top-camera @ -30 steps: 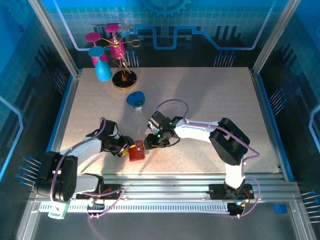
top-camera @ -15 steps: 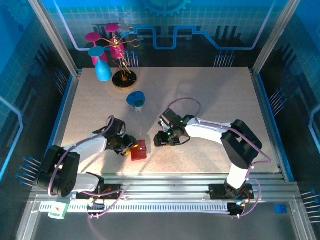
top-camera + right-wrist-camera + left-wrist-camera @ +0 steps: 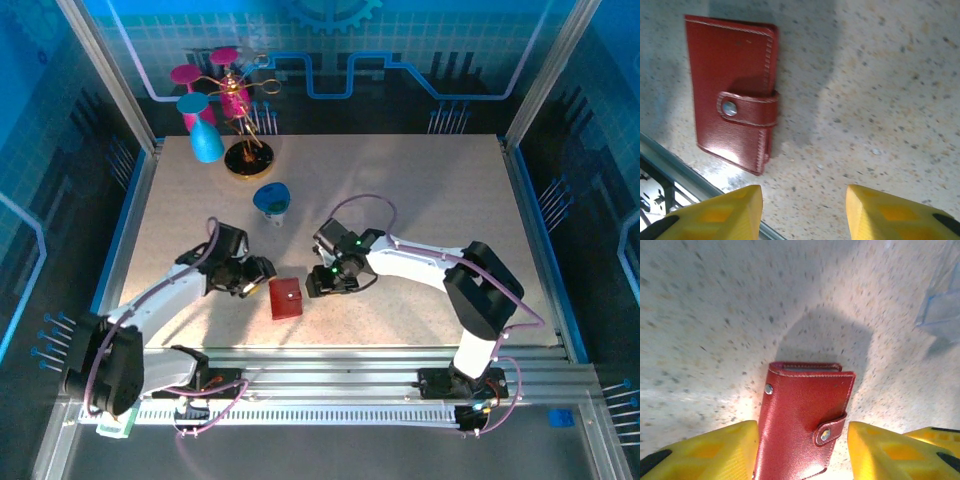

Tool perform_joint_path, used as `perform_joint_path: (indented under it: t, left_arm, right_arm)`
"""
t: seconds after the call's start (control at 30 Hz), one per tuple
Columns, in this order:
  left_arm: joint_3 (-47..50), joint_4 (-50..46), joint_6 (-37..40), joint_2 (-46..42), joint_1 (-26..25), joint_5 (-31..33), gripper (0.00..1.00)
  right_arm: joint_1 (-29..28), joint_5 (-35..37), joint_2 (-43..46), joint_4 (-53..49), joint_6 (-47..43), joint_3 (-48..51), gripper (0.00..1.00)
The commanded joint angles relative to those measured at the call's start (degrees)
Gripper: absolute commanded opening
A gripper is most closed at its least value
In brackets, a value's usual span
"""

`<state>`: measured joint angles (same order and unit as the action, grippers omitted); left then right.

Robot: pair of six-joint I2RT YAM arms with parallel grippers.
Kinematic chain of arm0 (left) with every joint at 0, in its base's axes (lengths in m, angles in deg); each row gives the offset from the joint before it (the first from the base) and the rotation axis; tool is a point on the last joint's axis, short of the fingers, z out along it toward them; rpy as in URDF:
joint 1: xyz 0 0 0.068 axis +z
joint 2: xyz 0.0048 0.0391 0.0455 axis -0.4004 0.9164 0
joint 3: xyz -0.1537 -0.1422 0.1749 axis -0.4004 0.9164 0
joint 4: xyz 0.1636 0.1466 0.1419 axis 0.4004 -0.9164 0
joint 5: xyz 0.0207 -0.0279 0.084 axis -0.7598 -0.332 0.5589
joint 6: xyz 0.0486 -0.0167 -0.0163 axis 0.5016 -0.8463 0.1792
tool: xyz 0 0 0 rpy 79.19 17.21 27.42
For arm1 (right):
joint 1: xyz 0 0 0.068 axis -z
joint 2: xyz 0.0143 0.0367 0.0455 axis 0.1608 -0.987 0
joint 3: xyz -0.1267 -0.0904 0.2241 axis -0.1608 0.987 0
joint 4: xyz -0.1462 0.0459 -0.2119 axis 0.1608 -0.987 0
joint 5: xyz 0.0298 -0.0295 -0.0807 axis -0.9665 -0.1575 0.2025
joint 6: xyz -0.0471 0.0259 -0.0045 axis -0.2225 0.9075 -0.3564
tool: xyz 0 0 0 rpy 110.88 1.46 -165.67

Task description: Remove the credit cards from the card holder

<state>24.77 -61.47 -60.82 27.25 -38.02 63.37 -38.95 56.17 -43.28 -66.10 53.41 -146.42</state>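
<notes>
Lying flat (tab snapped): red card holder [image 3: 286, 298]

Robot lab test cell: speckled beige tabletop [image 3: 420, 190] centre frame, silver aluminium frame posts [image 3: 108, 75] upper corners, blue circuit-patterned wall panels [image 3: 400, 50] along top, slotted aluminium base rail [image 3: 350, 366] at bottom.

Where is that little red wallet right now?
In the top view, the card holder lies closed on the table near its front edge, between the left gripper and the right gripper.
</notes>
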Motion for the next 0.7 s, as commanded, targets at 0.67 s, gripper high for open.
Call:
perform_joint_path:
  t: [0.67]
  left_arm:
    - [2.4, -2.7, 7.5, -5.4, 12.7, -8.8, 0.56]
  right_arm:
    - [-8.3, 10.1, -21.6, -13.1, 2.9, -25.3, 0.6]
